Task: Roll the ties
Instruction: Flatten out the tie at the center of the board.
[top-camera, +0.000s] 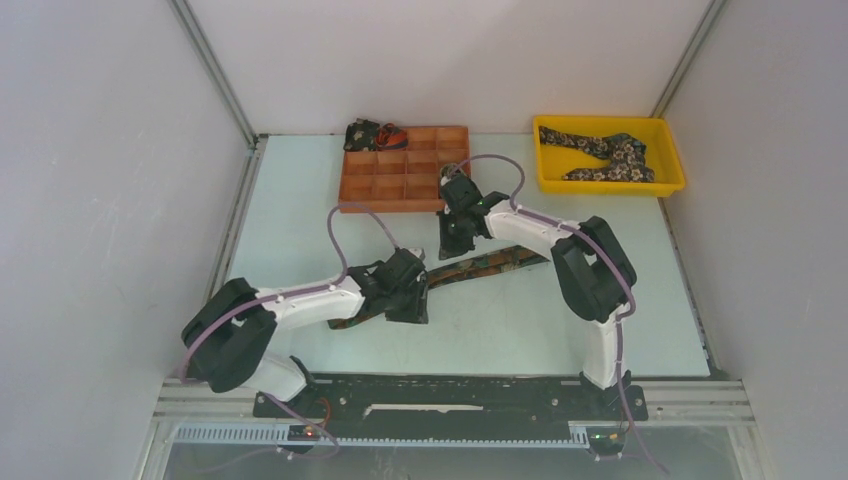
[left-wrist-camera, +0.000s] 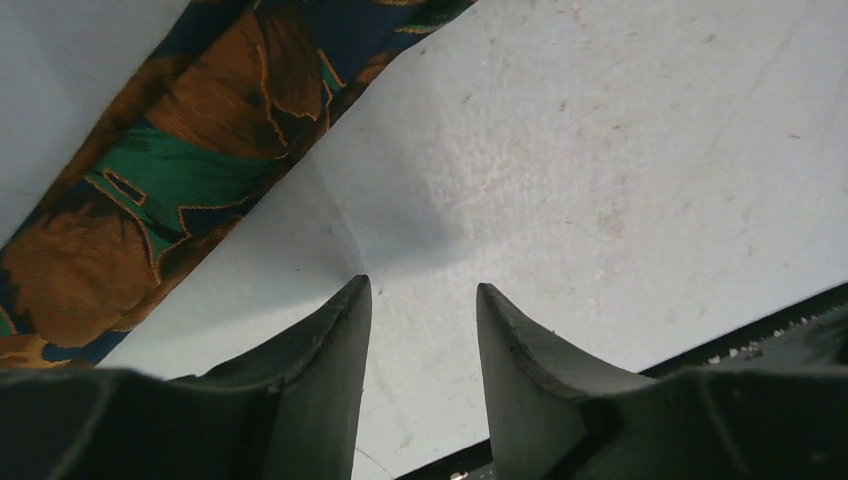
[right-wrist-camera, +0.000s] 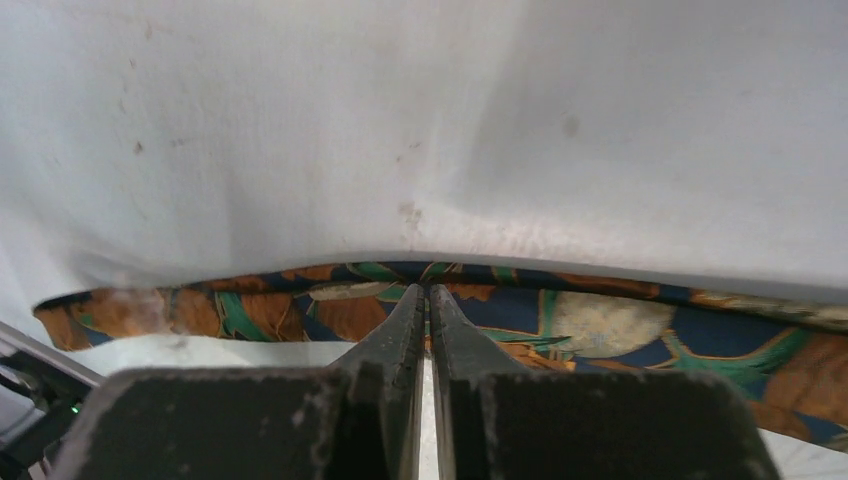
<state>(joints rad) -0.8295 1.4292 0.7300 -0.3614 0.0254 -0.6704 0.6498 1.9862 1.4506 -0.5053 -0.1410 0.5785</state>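
Observation:
A long tie (top-camera: 487, 263) with a rust, green and navy pattern lies diagonally across the middle of the table. My right gripper (top-camera: 451, 250) is shut, its tips empty above the tie in the right wrist view, where the gripper (right-wrist-camera: 428, 291) shows its jaws pressed together. My left gripper (top-camera: 408, 300) stands over the tie's lower left part. In the left wrist view the gripper (left-wrist-camera: 422, 292) is open and empty above bare table, with the tie (left-wrist-camera: 180, 170) to its upper left. A rolled tie (top-camera: 364, 133) sits at the far left corner of the orange tray.
The orange compartment tray (top-camera: 405, 180) stands at the back centre. A yellow bin (top-camera: 608, 183) at the back right holds dark floral ties (top-camera: 610, 152). Purple cables loop over both arms. A black rail (top-camera: 450, 400) runs along the near edge.

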